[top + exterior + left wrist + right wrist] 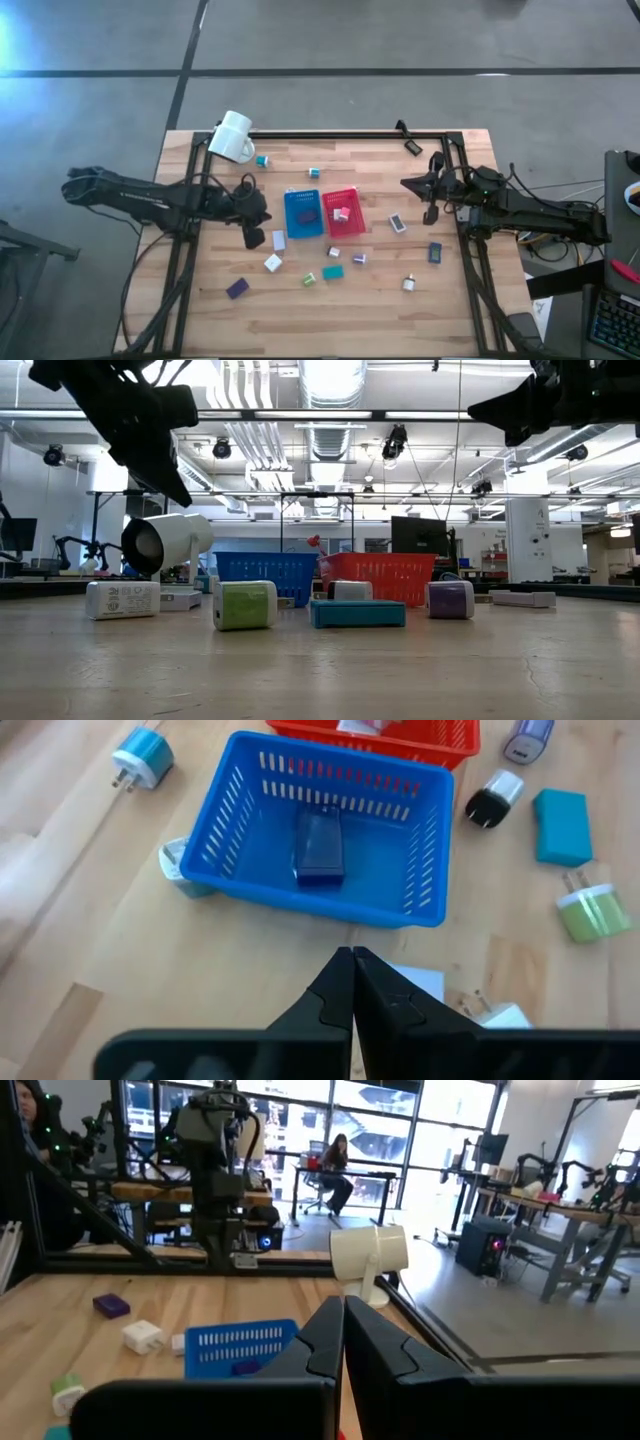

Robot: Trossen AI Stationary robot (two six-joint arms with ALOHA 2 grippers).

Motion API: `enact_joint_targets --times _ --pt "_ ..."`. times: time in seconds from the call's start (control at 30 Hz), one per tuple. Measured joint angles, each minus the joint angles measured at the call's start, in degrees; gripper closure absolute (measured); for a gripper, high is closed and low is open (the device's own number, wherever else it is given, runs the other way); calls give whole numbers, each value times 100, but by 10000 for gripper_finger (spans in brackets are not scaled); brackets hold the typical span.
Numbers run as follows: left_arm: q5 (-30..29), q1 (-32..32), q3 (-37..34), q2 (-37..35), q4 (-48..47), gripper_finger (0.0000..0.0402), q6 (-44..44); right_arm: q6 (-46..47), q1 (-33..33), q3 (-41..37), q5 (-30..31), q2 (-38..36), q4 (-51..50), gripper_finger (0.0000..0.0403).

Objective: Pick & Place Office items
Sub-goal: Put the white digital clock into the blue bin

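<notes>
Left gripper [252, 237] pressed together, empty, hovering beside blue tray [303, 214], just above white block [278, 240]; probably lining up next pick. Right gripper [431, 214] pressed together, empty, parked at desk [350, 310] edge. Dark blue item [319, 847] already in blue tray, pale items in red one; rest of office items [333, 271] scattered on wooden desk. Open lab behind.

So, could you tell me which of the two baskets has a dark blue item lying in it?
The blue basket: a dark blue block lies flat on its floor. The red basket beside it holds pale items instead.
</notes>
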Motion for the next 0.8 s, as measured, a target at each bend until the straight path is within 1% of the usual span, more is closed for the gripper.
enact_joint_targets --times 0.13,0.33,0.5,0.63,0.73,0.8 --pt "-5 -246 -4 8 39 392 -375 -64 -2 -5 0 0 0 394" --pt "-45 -964 59 285 247 395 -940 -33 0 -5 -2 0 0 394" --pt "-449 -1380 342 723 204 394 -1594 175 0 -5 -7 0 -16 394" --pt "-519 -1469 603 1086 13 366 -1927 142 -1 -5 -7 -7 -250 394" --pt "-503 -1470 795 1355 -111 333 -2073 58 -2 -5 -7 -4 -307 394" --pt "-378 -1479 884 1541 -107 306 -2152 44 -2 -5 -7 -7 -306 394"
